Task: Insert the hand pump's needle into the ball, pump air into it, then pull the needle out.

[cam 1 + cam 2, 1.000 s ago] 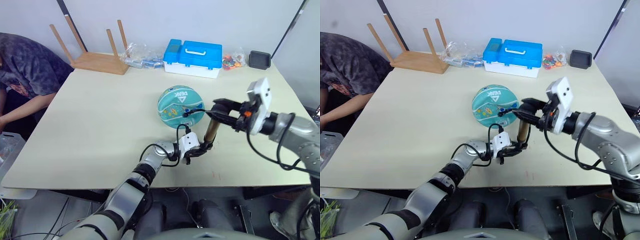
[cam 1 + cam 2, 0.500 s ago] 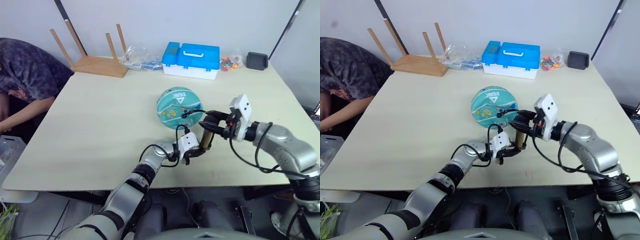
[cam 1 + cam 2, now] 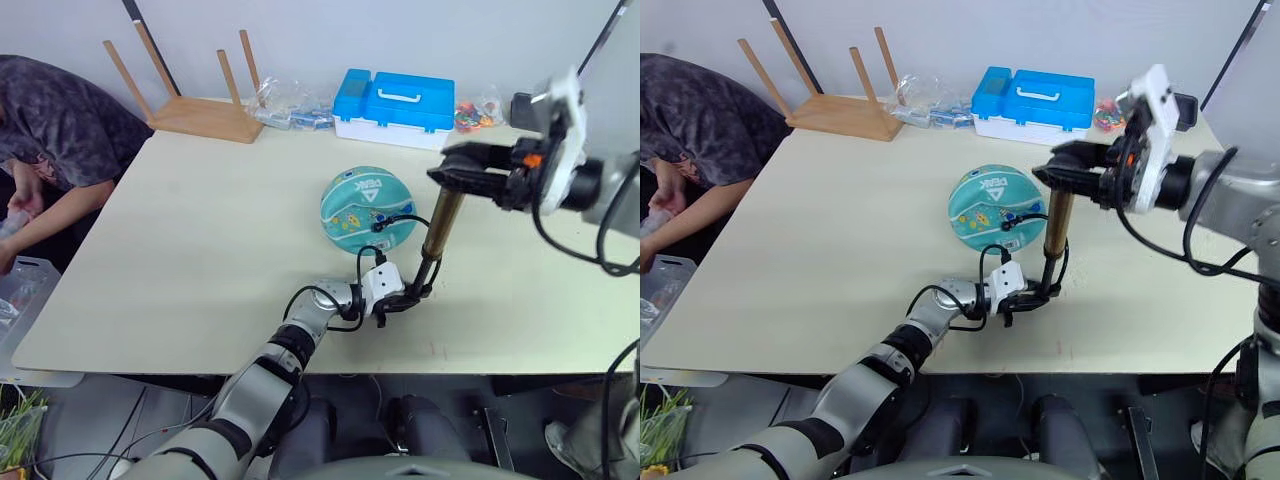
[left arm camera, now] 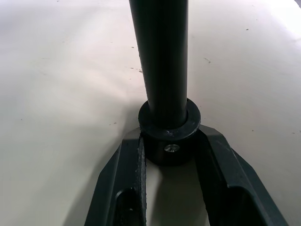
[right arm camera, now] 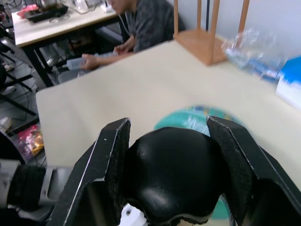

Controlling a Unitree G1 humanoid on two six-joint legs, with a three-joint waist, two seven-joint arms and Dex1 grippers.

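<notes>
Left eye view: needle's in the ball [image 3: 361, 205], my claws clench the hand pump [image 3: 437, 232], pumping underway, pull-out left

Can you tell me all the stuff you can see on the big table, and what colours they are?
ball: one, teal, middle of the table.
hand pump: one, gold with black ends, upright beside the ball.
hose: one, black, running from pump to ball.
plastic case: one, blue and white, far edge.
stool: one, wooden, upturned, far left corner.
person: one, dark shirt, left of the table.
left claw: black, gripping the pump's base.
right claw: black, gripping the pump's handle.
</notes>
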